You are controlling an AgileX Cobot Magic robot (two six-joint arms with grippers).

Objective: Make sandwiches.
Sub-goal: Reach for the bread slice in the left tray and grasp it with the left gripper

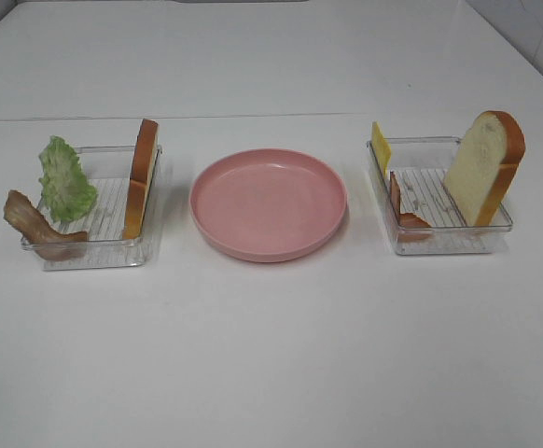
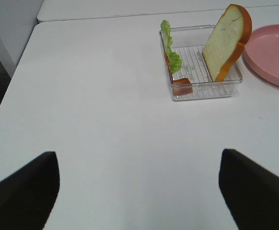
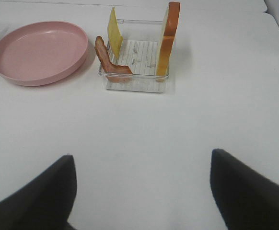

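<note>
White bench [image 1: 271, 373] with a bare pink round plastic plate [image 1: 268, 203]; no sandwich is begun. Ahead of the wide, empty left tool [image 2: 137, 153], a clear plastic tray [image 2: 204, 95] holds toy bread slice [image 2: 223, 43], green lettuce leaf [image 2: 174, 61], bacon strip [image 2: 181, 86]; ahead of the wide, empty right tool [image 3: 140, 153], a second tray [image 3: 134, 85] holds bread [image 3: 167, 43], yellow cheese slice [image 3: 113, 31], bacon [image 3: 102, 53].

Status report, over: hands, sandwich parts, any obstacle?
Left hand, right hand open, empty. Left tray: bread slice, lettuce, bacon; right tray: other slice, cheese, more bacon. Plate bare, nothing blocking.

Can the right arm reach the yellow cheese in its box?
Probably yes. The open right tool has only bare table before the clear tray, and the cheese sticks up above its rim, though bacon leans close beside it.
</note>
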